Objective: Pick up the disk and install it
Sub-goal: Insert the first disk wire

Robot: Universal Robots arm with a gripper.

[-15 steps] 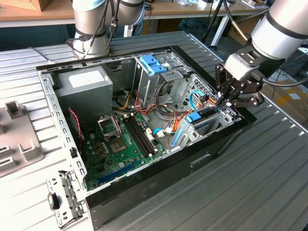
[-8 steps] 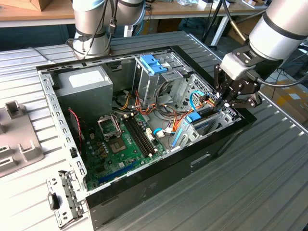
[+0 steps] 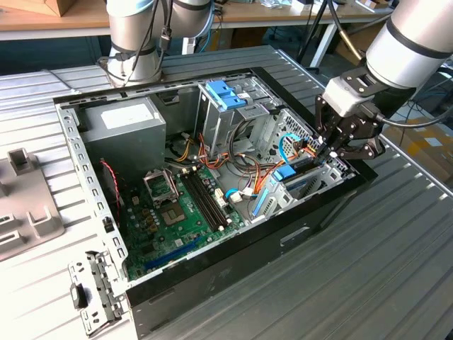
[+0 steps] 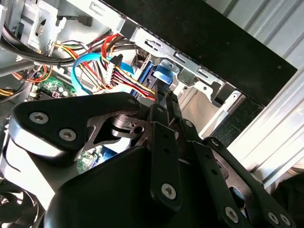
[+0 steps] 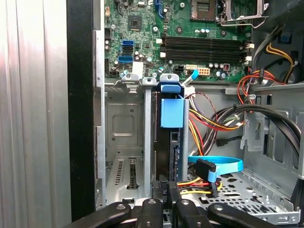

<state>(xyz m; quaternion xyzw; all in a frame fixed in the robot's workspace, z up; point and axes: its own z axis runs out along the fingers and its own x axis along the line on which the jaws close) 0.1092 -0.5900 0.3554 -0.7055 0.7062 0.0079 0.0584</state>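
The disk (image 5: 169,142) stands on edge in a slot of the metal drive bay (image 5: 122,142) at the case's front corner. Its dark body sits in a light-blue frame, and a brighter blue tab (image 5: 171,111) marks the end toward the motherboard. In the exterior view the tab end of the disk (image 3: 285,173) sits just left of my gripper (image 3: 333,147). My gripper (image 5: 167,197) is shut, its fingertips together against the disk's near end. The second wrist view has the gripper (image 4: 164,97) pointing at the disk's blue frame (image 4: 153,78).
Red, yellow and black power wires (image 5: 204,183) and a blue data cable (image 5: 223,165) lie right beside the disk. The neighbouring bay slot (image 5: 121,180) is open. The motherboard (image 3: 177,205), power supply (image 3: 124,120) and tall cage with a blue latch (image 3: 226,95) fill the case.
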